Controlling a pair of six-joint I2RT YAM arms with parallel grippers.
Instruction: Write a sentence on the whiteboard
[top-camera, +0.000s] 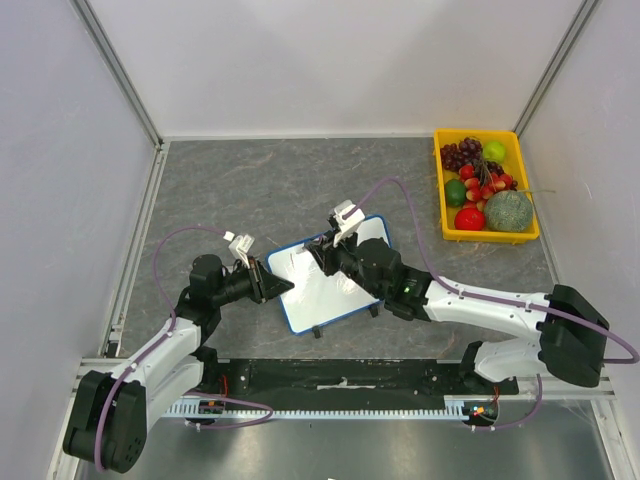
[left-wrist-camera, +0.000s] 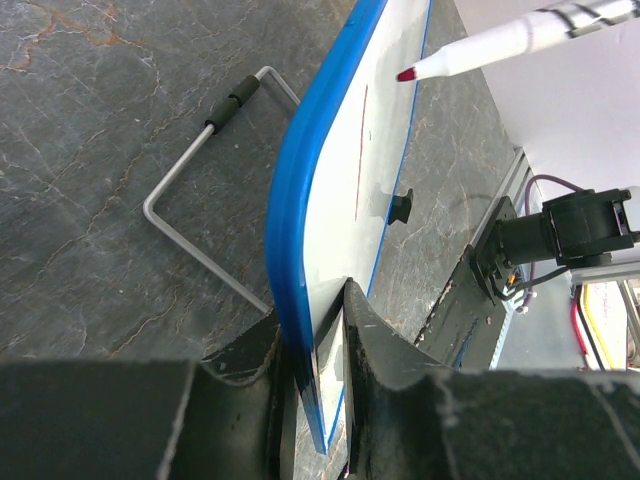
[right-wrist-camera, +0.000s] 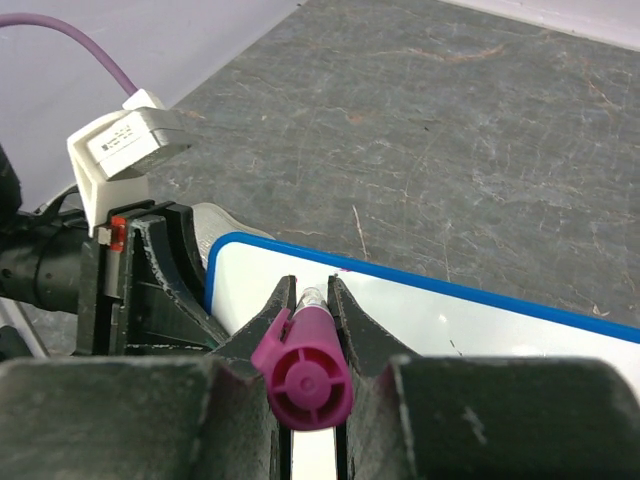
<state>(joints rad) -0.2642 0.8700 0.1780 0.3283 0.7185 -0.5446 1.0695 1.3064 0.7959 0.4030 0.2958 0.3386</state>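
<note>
The left gripper (left-wrist-camera: 318, 335) clamped the whiteboard (left-wrist-camera: 395, 140) by its blue rim. The right gripper (right-wrist-camera: 312, 300) pinched a magenta marker (right-wrist-camera: 303, 380), tip near the board's face.

Yellow tray (top-camera: 490, 237) of fruit (top-camera: 480, 185) on grey table (top-camera: 250, 190).

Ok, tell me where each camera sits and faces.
Top external: overhead behind the bases, looking down on the table; left arm and right arm show.
Left wrist: looks along the left gripper, clamped on the whiteboard's edge.
Right wrist: looks along the right gripper, holding the marker.
Both wrist views share whiteboard and marker.
</note>
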